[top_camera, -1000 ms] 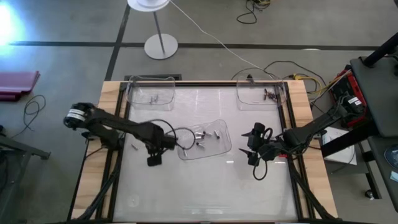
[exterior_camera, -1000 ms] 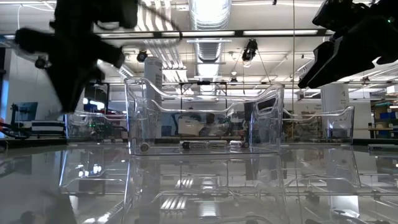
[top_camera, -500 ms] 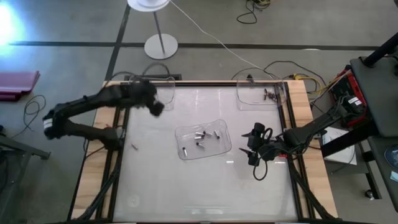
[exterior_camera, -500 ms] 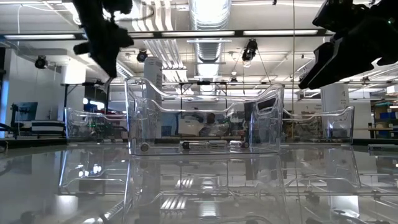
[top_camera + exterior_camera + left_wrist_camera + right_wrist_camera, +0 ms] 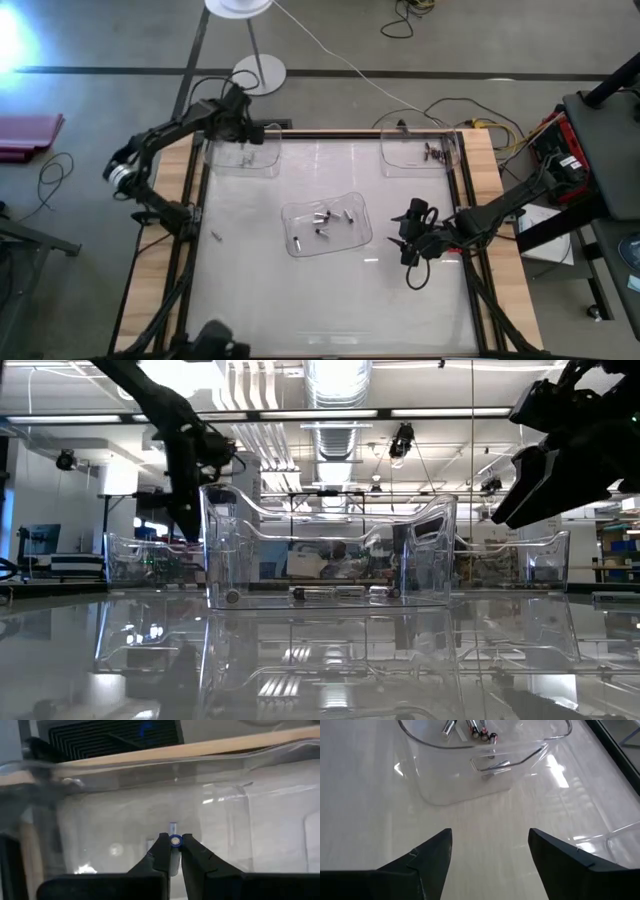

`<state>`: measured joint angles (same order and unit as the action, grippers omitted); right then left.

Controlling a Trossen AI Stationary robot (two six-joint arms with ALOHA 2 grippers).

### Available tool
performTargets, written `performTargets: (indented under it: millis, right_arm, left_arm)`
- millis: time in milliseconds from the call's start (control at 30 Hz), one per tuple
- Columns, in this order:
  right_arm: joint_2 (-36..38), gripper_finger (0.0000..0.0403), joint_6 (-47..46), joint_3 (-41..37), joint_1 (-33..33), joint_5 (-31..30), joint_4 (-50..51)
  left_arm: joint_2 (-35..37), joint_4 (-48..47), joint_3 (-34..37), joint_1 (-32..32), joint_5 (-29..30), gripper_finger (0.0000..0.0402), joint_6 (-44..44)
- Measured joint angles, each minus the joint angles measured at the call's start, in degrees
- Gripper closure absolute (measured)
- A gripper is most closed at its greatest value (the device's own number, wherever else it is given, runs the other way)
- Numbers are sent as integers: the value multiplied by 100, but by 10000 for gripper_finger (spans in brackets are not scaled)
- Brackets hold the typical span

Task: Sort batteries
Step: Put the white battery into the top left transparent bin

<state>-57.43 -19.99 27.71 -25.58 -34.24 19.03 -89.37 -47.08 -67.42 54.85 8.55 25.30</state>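
Left hand (image 5: 174,851): it is hanging over the far-left tray (image 5: 262,166) at the tabletop's back edge, fingers pinched almost together on one battery (image 5: 175,840). Judging by the task, it is holding the cell above this tray because this is the bin for that size.

Held battery: it is sitting end-on between the fingertips, its round cap facing the wrist camera, not yet let go.

Right hand (image 5: 490,851): it is waiting near the right side of the tabletop, just right of the centre tray (image 5: 300,212), fingers spread wide and gripping nothing.

Unsorted batteries (image 5: 322,222): several are lying loose in the centre tray, presumably the supply still to be sorted.

Sorted batteries: a few are resting in the far-left tray and a small cluster (image 5: 434,151) is lying in the far-right tray (image 5: 392,162).

Stray piece (image 5: 215,237): one small item is lying near the tabletop's left edge; whether it is a battery is unclear.

Left wrist view: only this one is showing the pinch and the held cell.

High view: it is giving the layout of all three trays, but the held cell is hidden there.

Low view: it is showing the centre tray's clear walls with cells along the floor, and the left arm reaching down behind.
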Motion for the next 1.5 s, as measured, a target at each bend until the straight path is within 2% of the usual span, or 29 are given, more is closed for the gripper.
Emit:
performTargets:
  millis: [200, 400, 567, 767, 933, 1067, 1267, 1400, 1500]
  right_arm:
    - [0, 154, -107, -59, 0, 33, 11]
    - [0, 148, -177, -102, -2, 109, 17]
    - [0, 139, -379, -193, -4, 584, 9]
    - [0, 129, -578, -341, -4, 621, 1]
    - [0, 121, -640, -365, -4, 621, -2]
    - [0, 115, -658, -365, -4, 621, -2]
    - [0, 106, -662, -365, -2, 621, -6]
    - [0, 102, -793, -365, -2, 619, -48]
    - [0, 101, -870, -365, -2, 619, -94]
  left_arm:
    - [-1002, -496, -658, 55, -53, 395, -37]
    - [-1628, -557, -754, 71, -262, 394, 83]
    - [-1955, -584, -651, 134, -356, 394, 93]
    - [-2165, -551, -642, 134, -345, 391, 77]
    - [-2167, -578, -639, 131, -79, 361, 57]
    - [-2026, -890, -789, 99, 154, 324, -217]
    - [-1304, -1475, -1074, -316, 153, 282, -683]
    - [-408, -1596, -1045, -1101, 144, 271, -1032]
    - [338, -1708, -842, -2048, 136, 270, -1280]
